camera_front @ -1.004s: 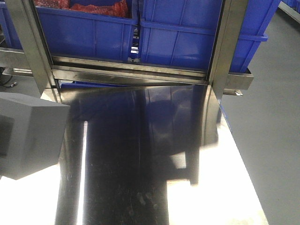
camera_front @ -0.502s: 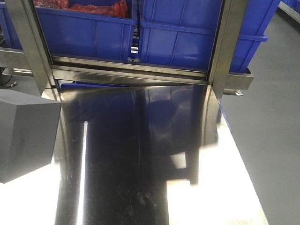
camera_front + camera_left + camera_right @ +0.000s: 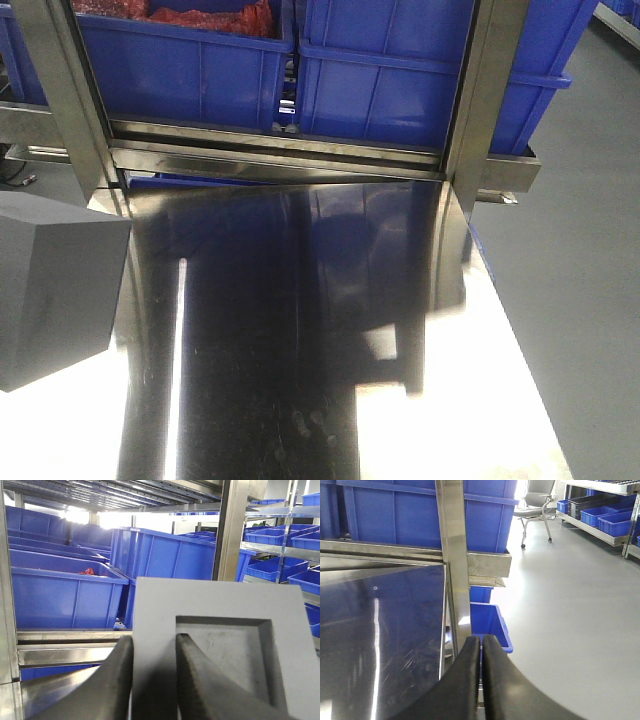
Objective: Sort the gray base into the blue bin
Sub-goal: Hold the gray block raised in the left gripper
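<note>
The left gripper (image 3: 154, 645) pinches one wall of the gray base (image 3: 55, 290) at the left edge of the steel table (image 3: 300, 350); the right gripper (image 3: 481, 642) is clenched, empty. I'd lift well over the blue bin (image 3: 55, 600) rim before releasing

The base (image 3: 50, 300) is at the table's (image 3: 300, 400) left edge, one of its walls between the left gripper's (image 3: 154, 639) fingers, with two bins (image 3: 180, 70) side by side on the rack (image 3: 280, 160) behind the table and the right gripper (image 3: 480, 639) by its right edge.
</note>
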Available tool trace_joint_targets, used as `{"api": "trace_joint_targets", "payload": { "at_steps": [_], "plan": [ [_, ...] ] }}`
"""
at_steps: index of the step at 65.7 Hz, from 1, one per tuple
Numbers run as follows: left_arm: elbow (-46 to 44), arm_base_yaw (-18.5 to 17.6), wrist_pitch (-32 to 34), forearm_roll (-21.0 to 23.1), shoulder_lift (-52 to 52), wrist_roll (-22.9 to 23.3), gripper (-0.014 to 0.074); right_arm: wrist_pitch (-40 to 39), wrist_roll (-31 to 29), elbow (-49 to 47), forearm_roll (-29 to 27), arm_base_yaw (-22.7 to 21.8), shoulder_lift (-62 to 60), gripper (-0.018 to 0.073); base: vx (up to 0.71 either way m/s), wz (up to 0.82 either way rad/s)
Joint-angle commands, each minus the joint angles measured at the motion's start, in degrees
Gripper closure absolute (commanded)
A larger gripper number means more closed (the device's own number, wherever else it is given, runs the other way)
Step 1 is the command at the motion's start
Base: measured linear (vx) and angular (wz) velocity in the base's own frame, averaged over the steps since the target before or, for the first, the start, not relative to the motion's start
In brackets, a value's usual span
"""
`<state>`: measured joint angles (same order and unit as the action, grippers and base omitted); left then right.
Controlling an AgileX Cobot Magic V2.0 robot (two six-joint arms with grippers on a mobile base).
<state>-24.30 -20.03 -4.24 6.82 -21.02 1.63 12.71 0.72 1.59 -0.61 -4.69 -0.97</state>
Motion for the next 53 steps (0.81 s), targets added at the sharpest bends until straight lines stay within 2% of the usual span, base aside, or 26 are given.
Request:
{"api": "trace_joint_targets", "payload": {
  "at_steps": [1,53],
  "plan": [
    [-1.78,-0.27,6.28,0.83,-0.29,0.80,0.0603,-4.28,-0.72,0.12,0.28,-0.52,-0.10,0.0564,0.00,0.00],
    [-1.78,-0.27,6.22,0.83,-0.29,0.80,0.0603,-4.28,-0.72,0.12,0.28,-0.52,-0.10,0.0564,0.00,0.00]
  ]
}}
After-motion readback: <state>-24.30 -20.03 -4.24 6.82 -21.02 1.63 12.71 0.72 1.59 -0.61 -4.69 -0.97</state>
